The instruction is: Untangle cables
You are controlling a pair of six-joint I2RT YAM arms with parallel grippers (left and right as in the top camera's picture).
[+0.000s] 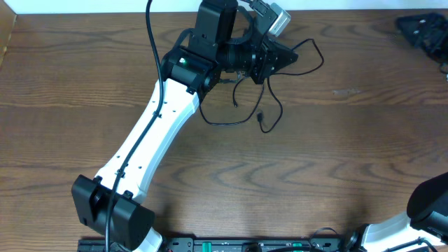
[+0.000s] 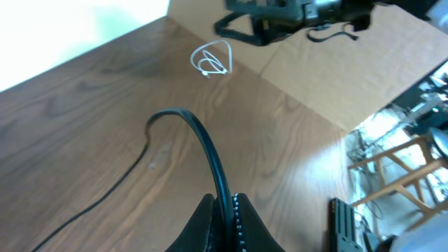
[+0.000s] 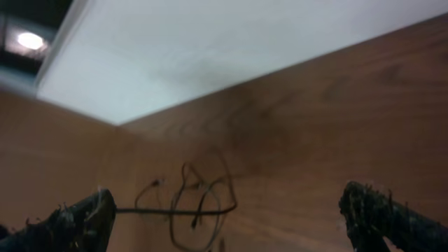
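Note:
The black cable (image 1: 227, 124) lies in loose loops on the wooden table, at the back centre of the overhead view. My left gripper (image 1: 280, 57) is shut on one strand of it above the loops. In the left wrist view the black cable (image 2: 203, 140) runs up out of the shut fingers (image 2: 225, 220) and bends over to the left. The white cable (image 2: 212, 59) lies apart in a small coil farther off on the table. My right gripper (image 3: 231, 224) is open and empty, and its wrist view shows the black cable (image 3: 182, 210) far ahead. The right gripper itself is at the right edge of the overhead view.
My right gripper is above the back right corner of the table and also shows in the left wrist view (image 2: 280, 17). Cardboard sheets (image 2: 336, 77) lie beyond the white cable. The right arm's base (image 1: 427, 203) is at the front right.

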